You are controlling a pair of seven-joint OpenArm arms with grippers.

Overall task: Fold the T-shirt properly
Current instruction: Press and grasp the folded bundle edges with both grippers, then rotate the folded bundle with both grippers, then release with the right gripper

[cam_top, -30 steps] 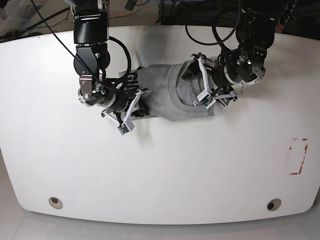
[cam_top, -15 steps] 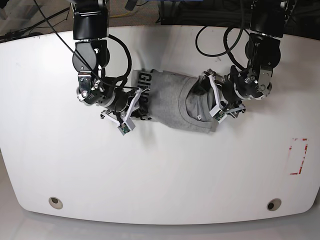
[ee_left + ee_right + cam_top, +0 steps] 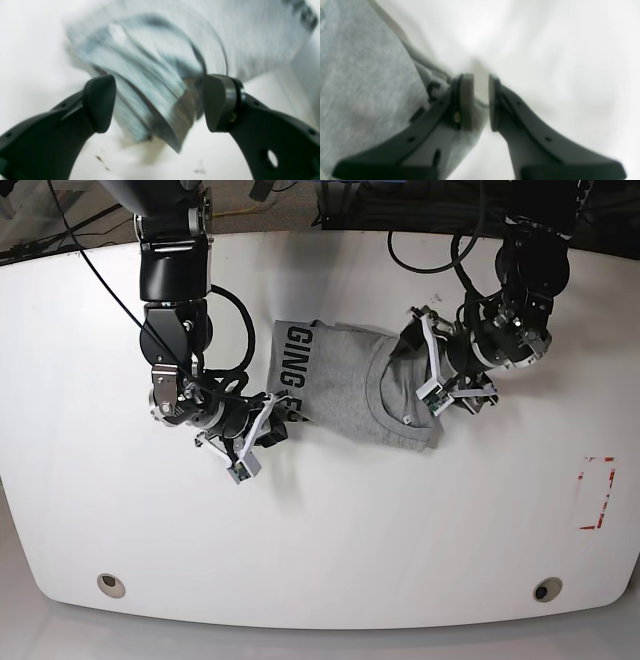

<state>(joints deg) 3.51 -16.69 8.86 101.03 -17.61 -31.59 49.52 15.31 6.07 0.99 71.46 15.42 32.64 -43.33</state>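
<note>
The light grey T-shirt (image 3: 345, 385) lies folded into a small bundle on the white table (image 3: 330, 550), with black lettering along its left edge. In the base view my right gripper (image 3: 280, 422) sits at the bundle's lower left corner. The right wrist view shows that gripper (image 3: 481, 100) nearly closed, with a bit of the T-shirt (image 3: 365, 75) hem between its fingers. My left gripper (image 3: 408, 380) stands over the collar end on the right. The left wrist view is blurred, but the gripper (image 3: 158, 102) is wide open there, with the folded T-shirt (image 3: 237, 37) lying beyond and between its fingers.
A red-marked rectangle (image 3: 596, 493) is on the table at the right. Two round holes (image 3: 112, 585) (image 3: 546, 589) sit near the front edge. Black cables hang behind the table's back edge.
The bundle has slid a little down and right, and its lettered left edge has come into view. The right gripper moved down with the corner; the left gripper shifted right, staying open.
</note>
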